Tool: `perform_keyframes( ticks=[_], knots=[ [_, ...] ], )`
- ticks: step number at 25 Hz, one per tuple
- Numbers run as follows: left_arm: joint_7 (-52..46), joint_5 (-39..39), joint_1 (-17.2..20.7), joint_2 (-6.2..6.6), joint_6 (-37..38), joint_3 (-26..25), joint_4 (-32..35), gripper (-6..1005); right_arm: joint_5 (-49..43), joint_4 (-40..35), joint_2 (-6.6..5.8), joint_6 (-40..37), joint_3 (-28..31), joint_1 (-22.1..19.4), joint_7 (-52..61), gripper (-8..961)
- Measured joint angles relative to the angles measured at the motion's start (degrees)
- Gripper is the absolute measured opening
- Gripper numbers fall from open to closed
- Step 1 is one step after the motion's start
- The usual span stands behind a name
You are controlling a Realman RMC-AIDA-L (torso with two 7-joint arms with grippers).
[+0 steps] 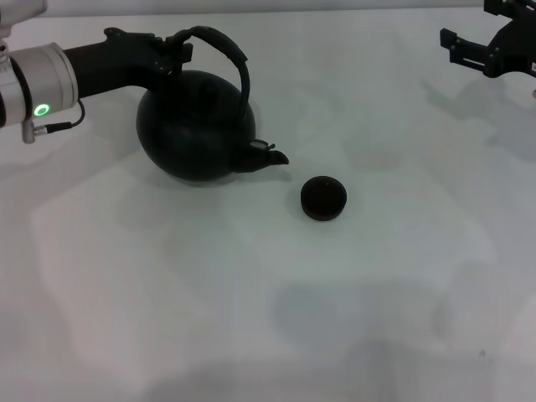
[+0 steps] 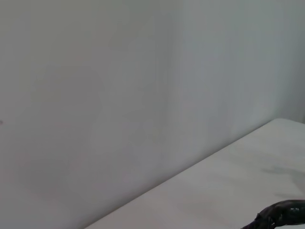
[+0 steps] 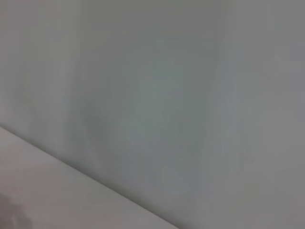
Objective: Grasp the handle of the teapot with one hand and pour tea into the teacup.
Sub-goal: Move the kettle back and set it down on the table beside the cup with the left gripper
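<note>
Black teapot (image 1: 197, 126) beside teacup (image 1: 323, 198)

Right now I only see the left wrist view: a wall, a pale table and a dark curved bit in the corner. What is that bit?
Observer: Likely the handle of a round black teapot; the left gripper is at one end of that handle.
Operator: Where would it pour?
Observer: A small teacup sits on the table, just beyond the spout and apart from it.
Operator: And the other arm?
Observer: The right gripper hangs idle at the table's far right.
</note>
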Motion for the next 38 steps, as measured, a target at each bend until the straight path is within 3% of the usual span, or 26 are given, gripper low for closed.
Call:
perform_keyframes(
  ticks=[24,38],
  knots=[
    [0.02,0.02,-0.28,-0.29,-1.71,0.02,0.01,126,0.0,0.0,0.0,-0.29,0.0,0.07,0.0,863],
    [0.1,0.06,0.0,-0.3,-1.48,0.23,0.01,219,0.0,0.0,0.0,-0.23,0.0,0.07,-0.03,863]
  ],
)
